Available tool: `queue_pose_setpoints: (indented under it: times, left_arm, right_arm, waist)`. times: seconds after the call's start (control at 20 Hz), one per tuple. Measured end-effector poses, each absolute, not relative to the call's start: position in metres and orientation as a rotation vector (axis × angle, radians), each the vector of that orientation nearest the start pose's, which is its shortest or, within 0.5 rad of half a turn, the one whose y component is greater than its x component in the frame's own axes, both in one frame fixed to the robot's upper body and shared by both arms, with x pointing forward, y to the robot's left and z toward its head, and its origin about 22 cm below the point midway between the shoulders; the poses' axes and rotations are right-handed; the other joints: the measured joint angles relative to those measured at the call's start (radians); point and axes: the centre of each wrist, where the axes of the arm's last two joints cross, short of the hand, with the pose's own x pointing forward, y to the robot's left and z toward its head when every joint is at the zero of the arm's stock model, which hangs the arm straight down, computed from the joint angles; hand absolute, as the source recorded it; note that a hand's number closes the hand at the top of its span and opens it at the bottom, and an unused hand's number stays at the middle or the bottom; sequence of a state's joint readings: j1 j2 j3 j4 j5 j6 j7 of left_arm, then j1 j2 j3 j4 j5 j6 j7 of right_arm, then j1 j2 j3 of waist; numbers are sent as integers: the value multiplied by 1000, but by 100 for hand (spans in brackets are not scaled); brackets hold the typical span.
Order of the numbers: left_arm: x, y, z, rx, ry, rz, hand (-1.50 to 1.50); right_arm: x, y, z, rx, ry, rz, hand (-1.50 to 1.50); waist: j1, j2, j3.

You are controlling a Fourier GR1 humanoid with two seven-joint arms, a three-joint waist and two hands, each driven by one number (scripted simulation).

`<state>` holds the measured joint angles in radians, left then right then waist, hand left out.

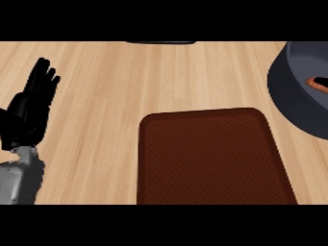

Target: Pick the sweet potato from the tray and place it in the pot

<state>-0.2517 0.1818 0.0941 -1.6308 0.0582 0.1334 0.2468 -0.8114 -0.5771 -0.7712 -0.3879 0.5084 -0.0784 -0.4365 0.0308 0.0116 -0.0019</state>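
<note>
Sweet potato (pixel 321 85) lies in the pot (pixel 294 103) at the counter's (pixel 124 72) right edge, off the tray (pixel 209 158) at the near edge. The placing looks done, so the next move is only to get clear. Left hand (pixel 31 105) rests open, fingers up, by the left edge. Right hand's fingers show in the pot, over the potato. The pot is cut off and the fingers and the picture's edge hide part of the potato.

One head view looks steeply down on the counter (pixel 124 86) from close above, centred near the tray (pixel 209 158); the pot (pixel 294 98), right of the tray, is cropped.
</note>
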Motion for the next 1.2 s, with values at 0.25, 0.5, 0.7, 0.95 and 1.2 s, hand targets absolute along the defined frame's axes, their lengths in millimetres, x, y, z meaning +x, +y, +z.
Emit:
queue_pose_setpoints:
  times: [0.25,0.5,0.7,0.95,1.2]
  left_arm:
    - [290,267,88,172,-1632,51,0]
    - [289,270,89,173,-1626,49,0]
    - [285,271,84,173,-1625,53,0]
    - [284,274,87,180,-1626,54,0]
    - [285,272,89,176,-1631,52,0]
  right_arm:
    - [352,-487,88,-708,-1659,-148,-150]
    - [321,-523,91,-671,-1676,-188,-150]
    - [295,-545,86,-644,-1678,-195,-150]
    - [267,-567,89,-631,-1677,-178,-150]
    - [249,-580,89,-632,-1668,-161,-150]
  waist:
    - [-1,1,4]
    - [-3,1,5]
    - [-4,1,6]
    - [-4,0,6]
    - [-1,2,7]
